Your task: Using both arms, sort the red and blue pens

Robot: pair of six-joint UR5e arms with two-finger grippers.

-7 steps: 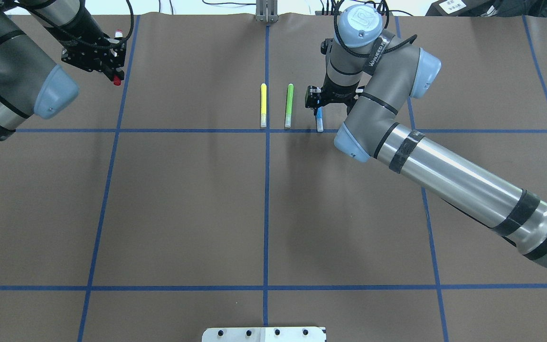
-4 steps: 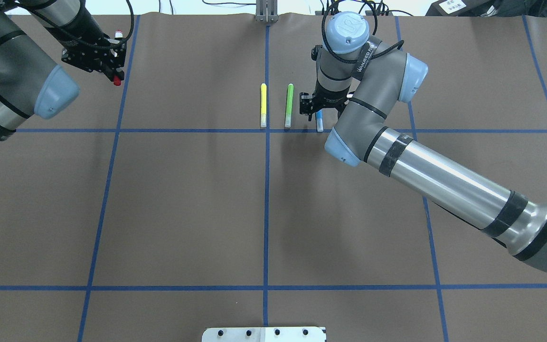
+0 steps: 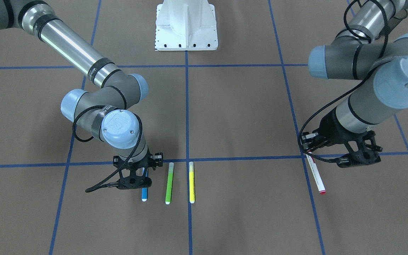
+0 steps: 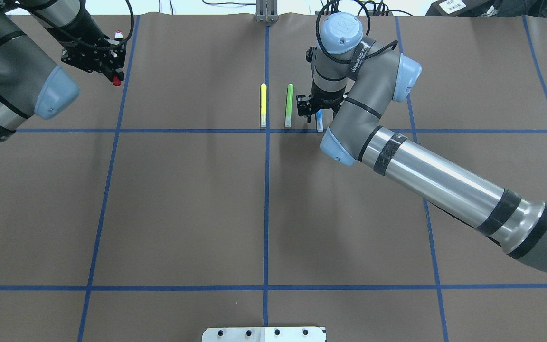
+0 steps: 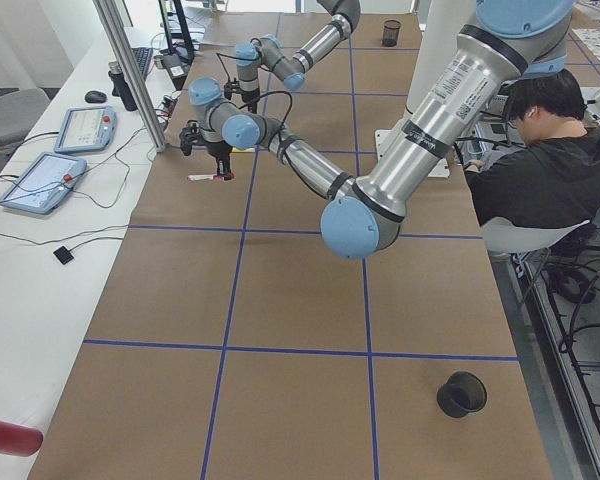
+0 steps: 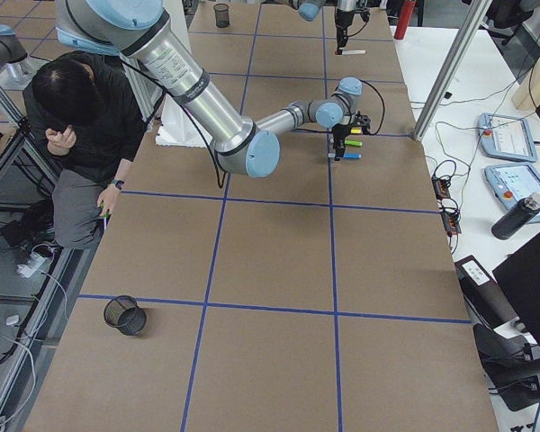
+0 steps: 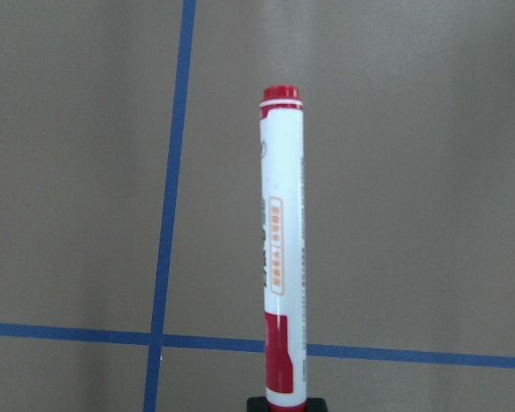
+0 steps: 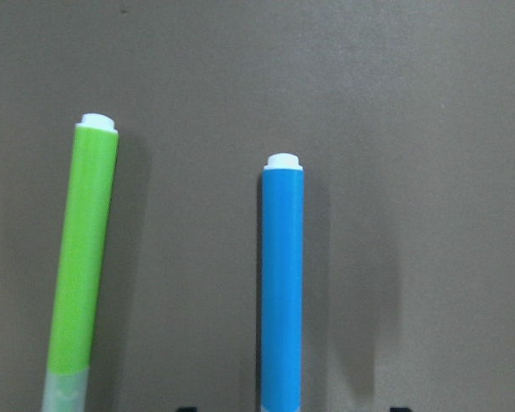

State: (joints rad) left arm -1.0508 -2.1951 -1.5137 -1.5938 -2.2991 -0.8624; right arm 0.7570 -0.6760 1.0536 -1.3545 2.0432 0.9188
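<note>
I record my right hand (image 4: pixel 315 112), jaws wide, shifted leftward since a second ago to straddle the blue-bodied pen (image 8: pixel 281 283) lying on the brown surface (image 4: pixel 183 199); my left hand (image 4: pixel 112 66), unmoved, still grips the white-barrelled red-capped marker (image 7: pixel 279 266) at the surface's far left.

Right arm (image 6: pixel 252 144), the near one, reaches across my brown table (image 6: pixel 279 270). Its gripper (image 6: pixel 338 151) hangs low at the blue pen (image 6: pixel 352 155); green pen (image 6: pixel 354 143) and yellow pen (image 6: pixel 355 133) lie just beyond. Far end: left gripper (image 6: pixel 342 34), white marker (image 6: pixel 354 51) jutting beside it. Person (image 6: pixel 81 112) seated at the table's edge. Black mesh cup (image 6: pixel 126 315) on the near corner.
</note>
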